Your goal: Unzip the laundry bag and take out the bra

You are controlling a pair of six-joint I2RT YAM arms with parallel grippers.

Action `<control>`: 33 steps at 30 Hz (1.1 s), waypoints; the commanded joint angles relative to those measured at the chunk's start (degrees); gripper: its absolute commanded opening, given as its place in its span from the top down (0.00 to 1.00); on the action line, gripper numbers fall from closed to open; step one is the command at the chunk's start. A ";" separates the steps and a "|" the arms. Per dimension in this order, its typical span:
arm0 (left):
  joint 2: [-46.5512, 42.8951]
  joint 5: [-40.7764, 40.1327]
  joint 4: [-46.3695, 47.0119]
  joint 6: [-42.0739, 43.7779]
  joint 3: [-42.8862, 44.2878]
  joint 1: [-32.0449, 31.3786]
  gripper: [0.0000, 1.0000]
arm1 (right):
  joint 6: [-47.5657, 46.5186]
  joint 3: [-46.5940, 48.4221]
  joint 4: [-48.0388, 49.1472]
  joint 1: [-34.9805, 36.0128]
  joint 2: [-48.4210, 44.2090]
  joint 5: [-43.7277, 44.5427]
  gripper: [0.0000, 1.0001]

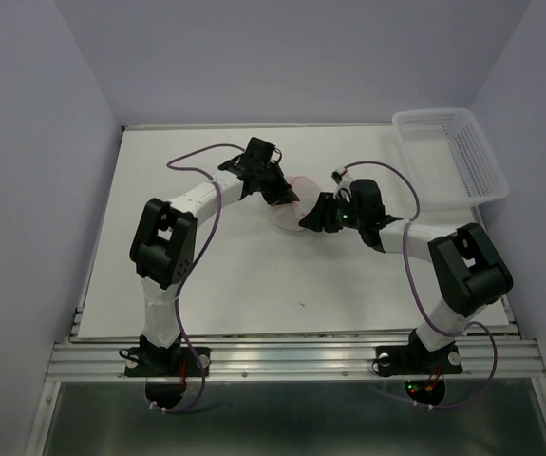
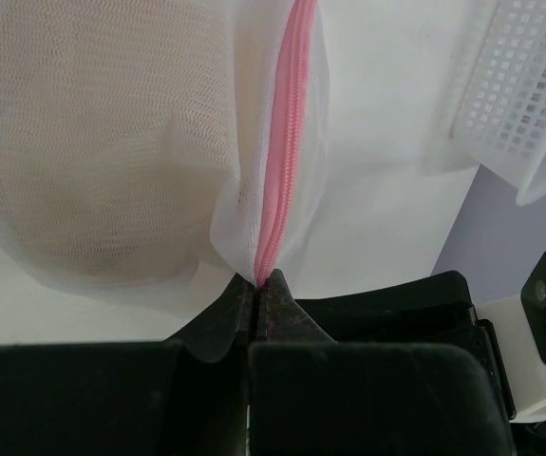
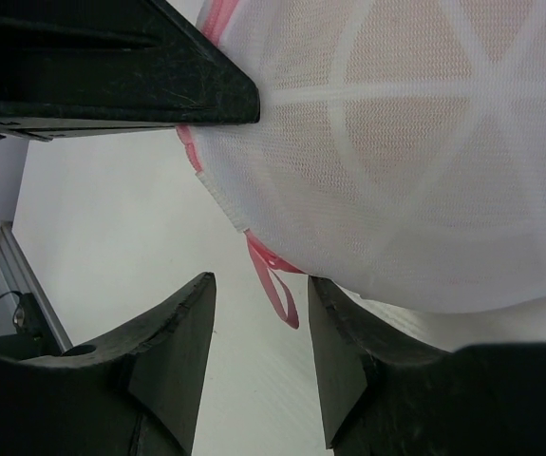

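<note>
The laundry bag [image 1: 290,201] sits on the table [image 1: 235,275], a little beyond its middle, with the zip [image 2: 287,142] closed along the stretch that shows. The bra [image 2: 102,161] is a beige shape inside the mesh. So I'd say the unzipping is only being set up.

The left gripper [image 2: 258,290] is at about 11 o'clock from the bag in the overhead view, jaws pressed together on the pink zip rim and holding that edge.

The right gripper [image 3: 259,294] is at about 4 o'clock. Its jaws stand apart with the small pink loop [image 3: 277,290] hanging between them, not yet pinched.

The next move, as I see it, calls for closing squarely on that loop and drawing it round the rim while the left holds firm.

The white basket [image 1: 481,166] is well apart, at 2 o'clock.
</note>
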 commanded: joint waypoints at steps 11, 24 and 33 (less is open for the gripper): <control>-5.89 1.63 3.66 -7.93 -5.19 1.10 1.00 | -0.07 -2.00 6.47 0.53 -0.10 4.29 0.49; -6.33 3.39 5.68 -9.87 -7.73 1.28 1.00 | 3.08 -3.94 16.56 1.06 2.18 2.89 0.48; -6.77 3.39 6.56 -10.31 -8.88 1.28 1.00 | 4.49 -2.27 19.30 1.59 3.15 2.36 0.51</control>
